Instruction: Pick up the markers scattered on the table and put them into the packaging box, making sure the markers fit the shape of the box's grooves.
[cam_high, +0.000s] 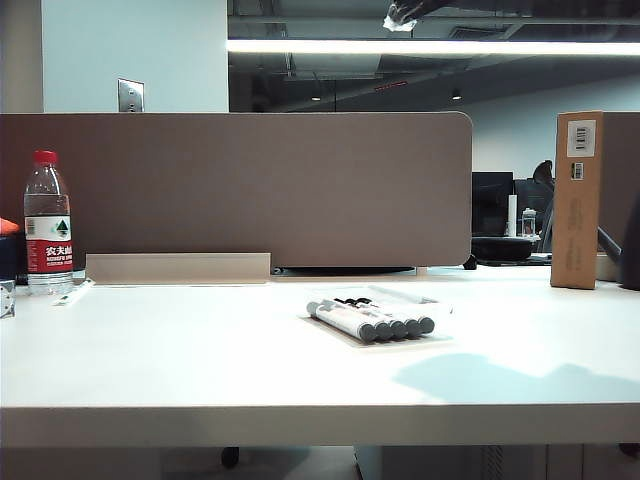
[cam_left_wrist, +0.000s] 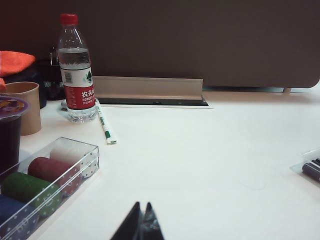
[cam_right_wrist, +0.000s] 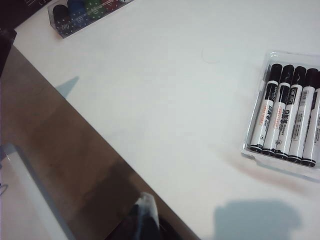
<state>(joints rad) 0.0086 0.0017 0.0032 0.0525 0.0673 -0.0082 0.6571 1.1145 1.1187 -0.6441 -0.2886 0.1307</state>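
Note:
Several markers (cam_high: 370, 318) with white barrels and black caps lie side by side in the clear packaging box (cam_high: 425, 300) on the white table (cam_high: 150, 350), right of its middle. The right wrist view shows them lined up in a row (cam_right_wrist: 287, 112) inside the box (cam_right_wrist: 280, 54). My right gripper (cam_right_wrist: 145, 200) is shut and empty, hovering over the table's edge well away from the box. My left gripper (cam_left_wrist: 141, 205) is shut on nothing, well above bare table; the box's corner (cam_left_wrist: 310, 167) shows far to its side. Neither gripper shows in the exterior view.
A water bottle (cam_high: 47, 225) stands at the back left, with a green-and-white pen (cam_left_wrist: 105, 125) and a paper cup (cam_left_wrist: 25, 107) beside it. A clear case of poker chips (cam_left_wrist: 45, 182) lies near my left gripper. A tall cardboard carton (cam_high: 578, 200) stands back right past the end of the brown partition (cam_high: 240, 190).

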